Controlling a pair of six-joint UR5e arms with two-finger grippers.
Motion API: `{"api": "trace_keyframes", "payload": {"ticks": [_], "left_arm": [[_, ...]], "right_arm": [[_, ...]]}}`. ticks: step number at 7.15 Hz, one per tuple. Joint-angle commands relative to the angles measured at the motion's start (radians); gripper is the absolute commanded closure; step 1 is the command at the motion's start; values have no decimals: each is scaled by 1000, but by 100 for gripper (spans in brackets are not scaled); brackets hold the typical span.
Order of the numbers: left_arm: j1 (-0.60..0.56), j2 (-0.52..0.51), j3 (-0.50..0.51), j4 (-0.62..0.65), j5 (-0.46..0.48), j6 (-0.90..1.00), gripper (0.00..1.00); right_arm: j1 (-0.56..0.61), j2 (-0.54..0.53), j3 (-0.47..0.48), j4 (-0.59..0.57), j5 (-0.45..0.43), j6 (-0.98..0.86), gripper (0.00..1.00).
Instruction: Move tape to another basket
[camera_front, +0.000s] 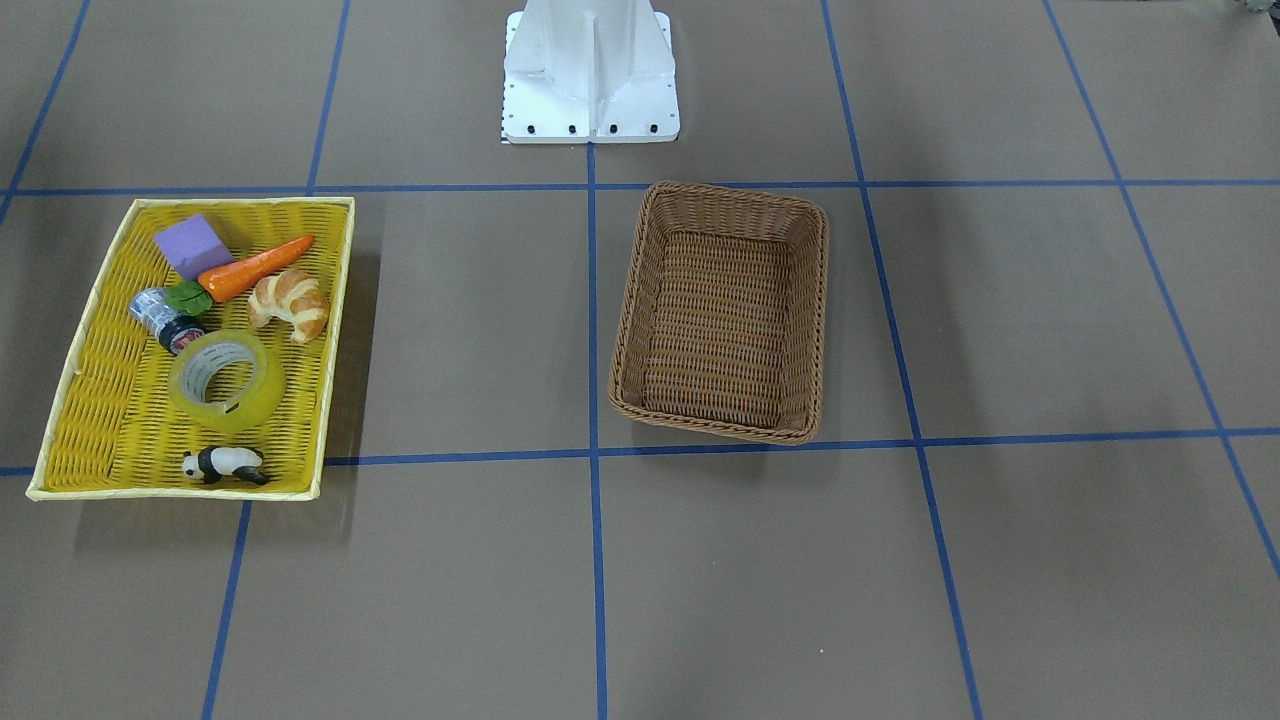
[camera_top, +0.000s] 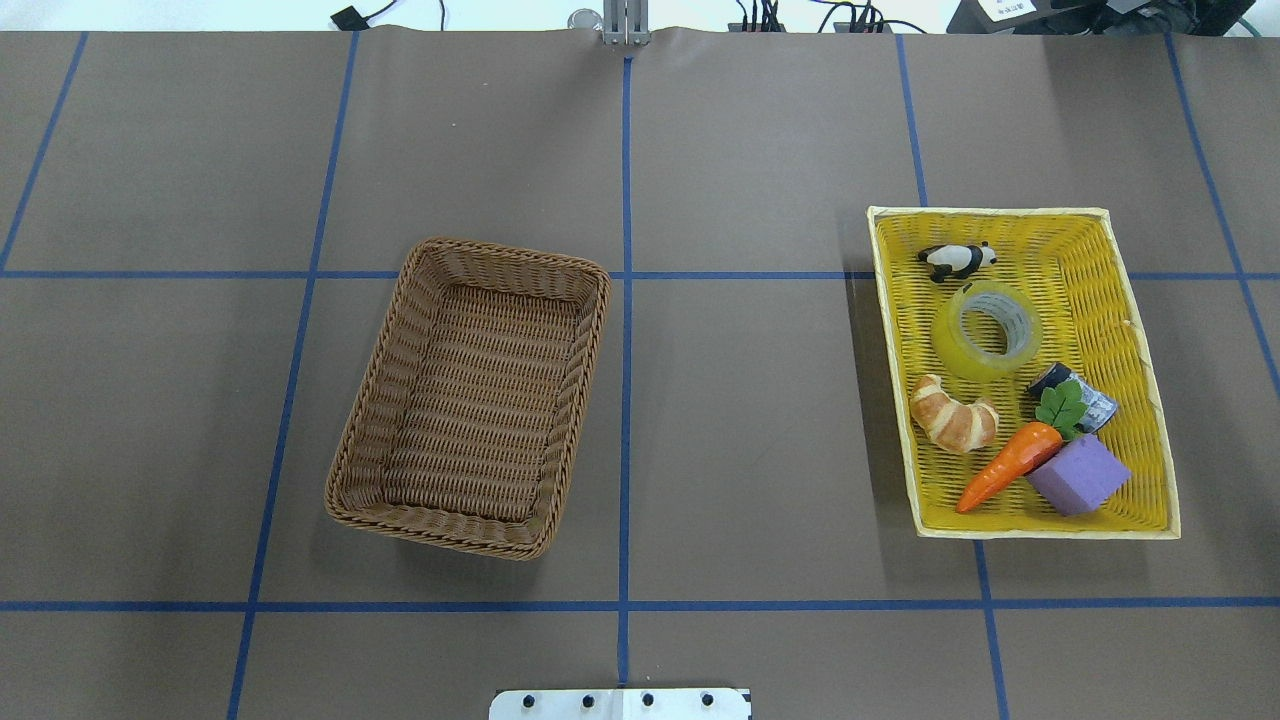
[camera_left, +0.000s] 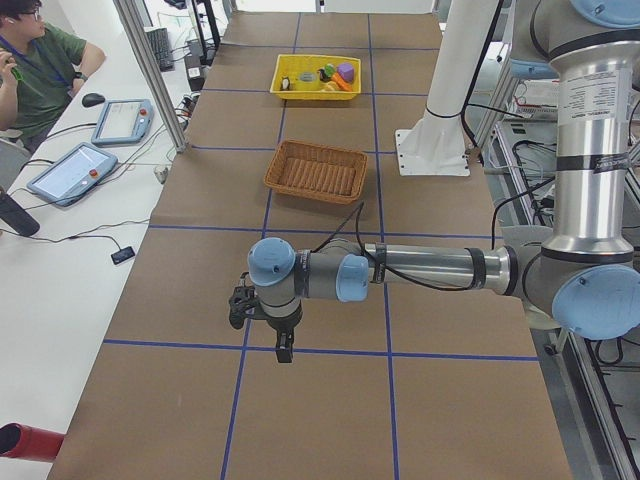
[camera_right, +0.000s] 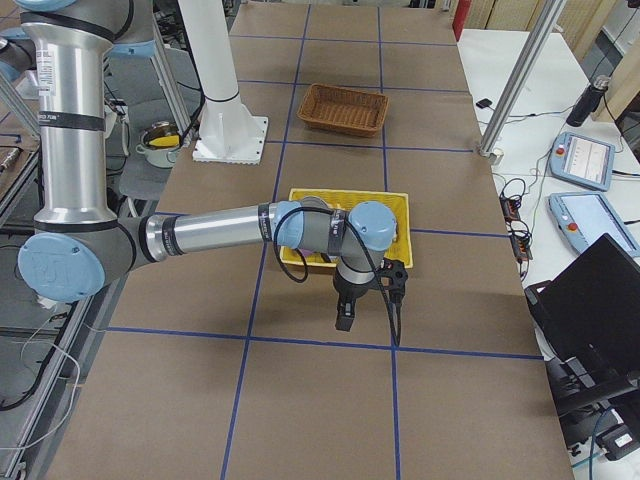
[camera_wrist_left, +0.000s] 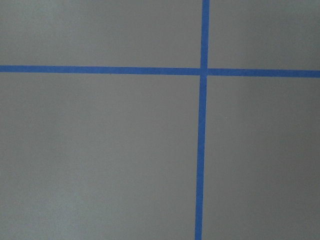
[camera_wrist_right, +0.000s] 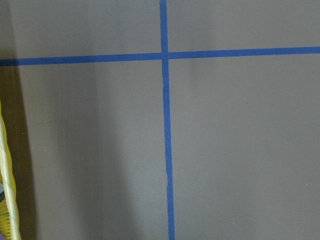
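The tape (camera_front: 256, 396) is a yellow translucent roll lying flat in the yellow woven tray (camera_front: 110, 400), between a panda figure and a croissant; it also shows in the overhead view (camera_top: 952, 346). The brown wicker basket (camera_front: 730, 196) stands empty near the table's middle (camera_top: 500, 256). My left gripper (camera_left: 284, 350) hangs over bare table far from both, seen only in the left side view. My right gripper (camera_right: 345, 318) hangs just beyond the tray's edge, seen only in the right side view. I cannot tell whether either is open or shut.
The tray (camera_top: 1120, 300) also holds a panda figure (camera_top: 956, 260), a croissant (camera_top: 952, 420), a carrot (camera_top: 1010, 465), a purple block (camera_top: 1080, 475) and a small silver cylinder (camera_top: 1095, 405). The robot's white base (camera_front: 590, 80) stands at the table's edge. The tray's rim (camera_wrist_right: 7, 185) shows in the right wrist view.
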Motion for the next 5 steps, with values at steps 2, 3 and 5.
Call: {"api": "trace_keyframes", "payload": {"ticks": [2, 3, 5], "left_arm": [[0, 0, 1, 0, 0, 1, 2], [0, 0, 6, 0, 0, 1, 2], [2, 0, 9, -2, 0, 0, 2]], "right_arm": [[0, 5, 3, 0, -2, 0, 0], [0, 5, 5, 0, -3, 0, 0], [0, 14, 3, 2, -8, 2, 0]]}}
